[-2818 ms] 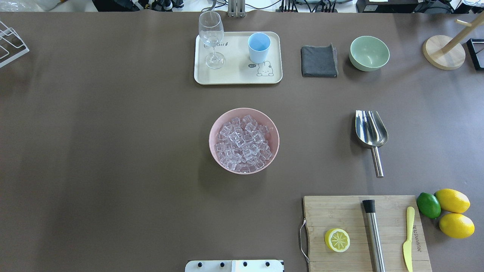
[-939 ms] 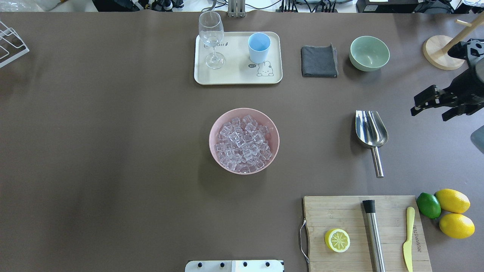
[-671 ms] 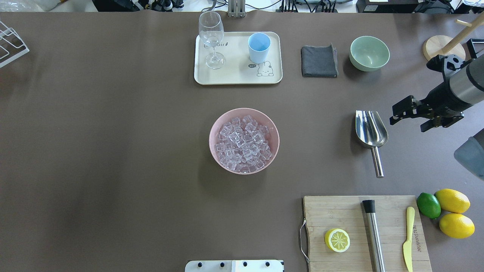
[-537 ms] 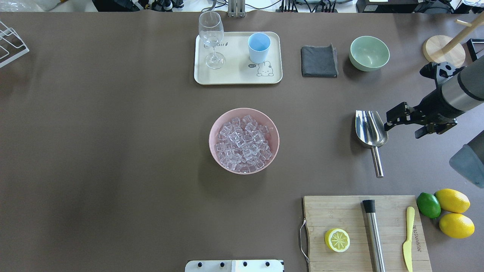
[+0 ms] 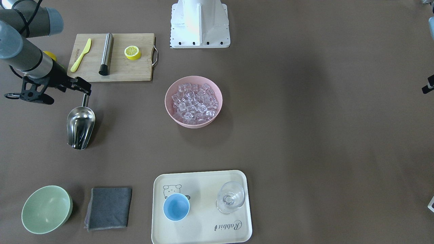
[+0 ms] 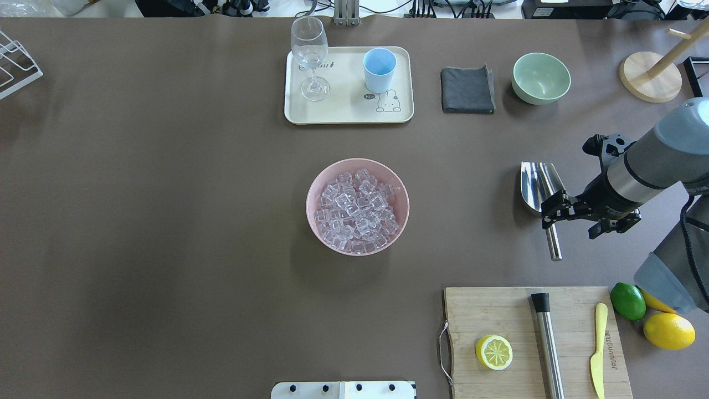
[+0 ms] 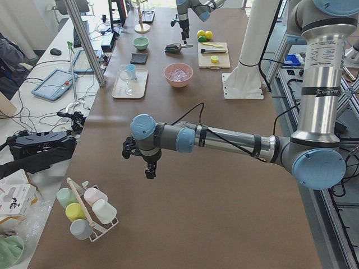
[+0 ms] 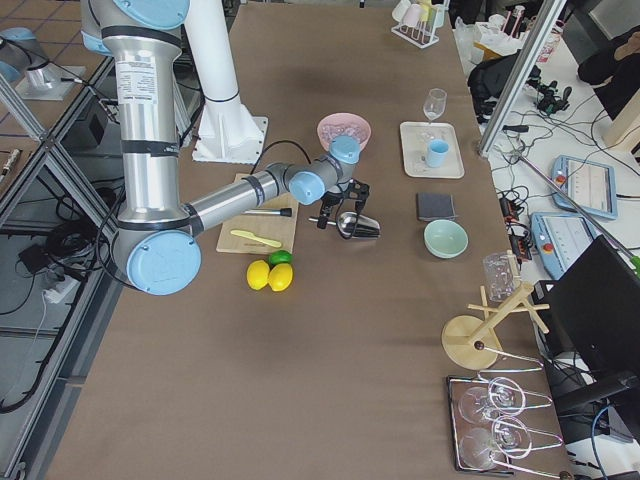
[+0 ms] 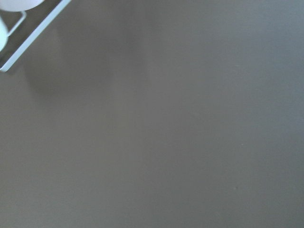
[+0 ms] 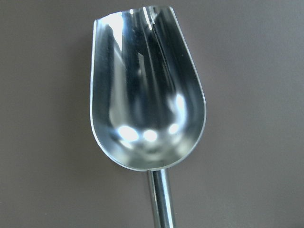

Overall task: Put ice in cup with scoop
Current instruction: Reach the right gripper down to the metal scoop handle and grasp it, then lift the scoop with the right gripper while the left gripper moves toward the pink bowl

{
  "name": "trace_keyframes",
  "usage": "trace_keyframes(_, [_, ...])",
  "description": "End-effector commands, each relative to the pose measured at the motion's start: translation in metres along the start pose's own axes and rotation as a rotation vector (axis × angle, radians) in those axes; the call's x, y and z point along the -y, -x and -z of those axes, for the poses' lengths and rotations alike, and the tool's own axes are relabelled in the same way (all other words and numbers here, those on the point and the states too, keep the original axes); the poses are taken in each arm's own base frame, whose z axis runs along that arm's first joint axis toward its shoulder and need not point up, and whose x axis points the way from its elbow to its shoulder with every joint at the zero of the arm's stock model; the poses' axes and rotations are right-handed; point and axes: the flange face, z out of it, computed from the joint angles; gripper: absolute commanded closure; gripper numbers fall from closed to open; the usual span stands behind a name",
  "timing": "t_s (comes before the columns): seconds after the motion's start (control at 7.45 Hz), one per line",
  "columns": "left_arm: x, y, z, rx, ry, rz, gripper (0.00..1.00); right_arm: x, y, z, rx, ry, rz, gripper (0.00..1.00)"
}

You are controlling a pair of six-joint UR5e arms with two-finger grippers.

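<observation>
The steel scoop (image 6: 538, 187) lies on the table right of the pink bowl (image 6: 311, 191), which is heaped with ice (image 6: 357, 209). The scoop's trough is empty and its handle (image 6: 553, 246) points toward the robot. My right gripper (image 6: 552, 212) hovers open over the spot where handle meets trough. The right wrist view is filled by the scoop (image 10: 147, 95), with no fingers showing. Far back on the cream tray (image 6: 343, 113) stands the light-blue cup (image 6: 379, 69), empty. My left gripper (image 7: 148, 168) hangs over the table's left end; I cannot tell its state.
A wine glass (image 6: 310, 55) shares the tray. A grey cloth (image 6: 468, 90) and a green bowl (image 6: 541, 77) sit to its right. The cutting board (image 6: 498, 310) near the robot holds a lemon half, a steel rod and a yellow knife. A lime (image 6: 627, 301) lies beside it.
My right arm came in from the right edge. It swept left and toward the robot until its gripper was over the scoop's handle. The scoop, bowl and cup have not moved.
</observation>
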Motion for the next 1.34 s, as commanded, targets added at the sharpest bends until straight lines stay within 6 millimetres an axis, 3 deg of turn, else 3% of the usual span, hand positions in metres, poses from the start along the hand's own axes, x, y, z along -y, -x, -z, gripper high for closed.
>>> trace_keyframes(0.0, [0.016,-0.073,-0.033,-0.083,-0.026,-0.236,0.03,-0.015,0.007,-0.028,-0.055,0.036,0.015,0.00])
trace_keyframes(0.4, [0.042,-0.199,-0.066,-0.158,-0.117,-0.593,0.03,-0.012,0.009,-0.050,-0.085,0.050,0.027,0.00])
trace_keyframes(0.54, [0.042,-0.243,-0.075,-0.138,-0.182,-0.711,0.03,-0.006,0.013,-0.056,-0.090,0.050,0.027,0.00])
trace_keyframes(0.94, [0.007,-0.348,-0.121,-0.149,-0.382,-0.986,0.03,0.005,0.027,-0.062,-0.089,0.045,0.031,0.00])
trace_keyframes(1.07, [-0.008,-0.369,-0.133,-0.190,-0.409,-1.006,0.03,0.004,0.027,-0.060,-0.086,0.043,0.034,0.21])
trace_keyframes(1.21, [-0.028,-0.393,-0.147,-0.245,-0.480,-1.022,0.03,0.003,0.026,-0.058,-0.083,0.046,0.032,0.50])
